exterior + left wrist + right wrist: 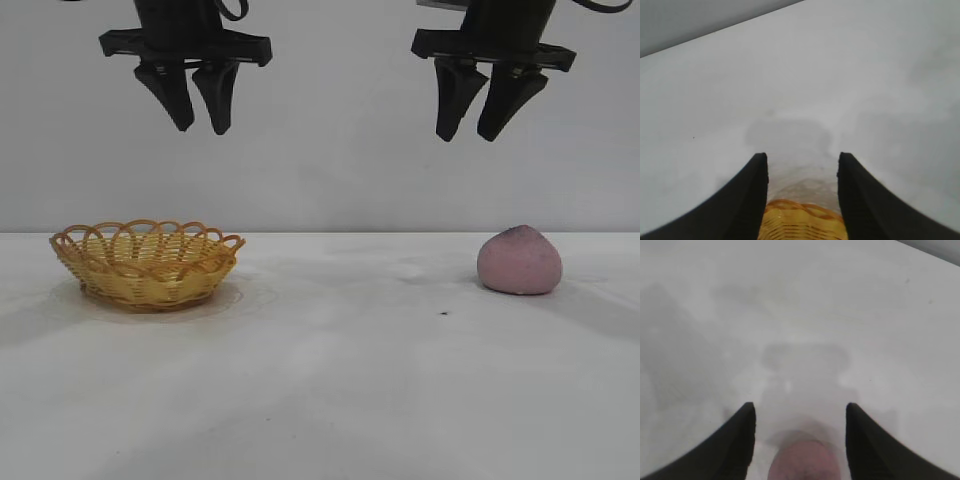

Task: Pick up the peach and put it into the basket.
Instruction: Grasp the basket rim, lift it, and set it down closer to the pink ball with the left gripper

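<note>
Observed on white desk (330,390): 2 task items, well apart. Peach (519,261) resting on desk at exterior view's right, dusty pink, darker tip uppermost, free of any contact. Also seen in right wrist view (802,460), between the 2 dark fingers and far below them. Wicker basket (147,264) standing upright on desk at exterior view's left, yellow-orange, looped scalloped rim, nothing visible inside. Also seen in left wrist view (802,220), partly framed between the fingers. Left gripper (203,128) hanging high over the basket, clear of it; jaws spread a little, holding nothing. Right gripper (471,135) hanging high over the peach and slightly toward the basket side, clear of it; jaws spread a little wider than the left, holding nothing. Small dark speck (444,313) noted on desk, in front of the peach and toward the basket side. Plain pale wall (330,170) behind desk. Soft shadows of both grippers visible on desk surface in wrist views.
</note>
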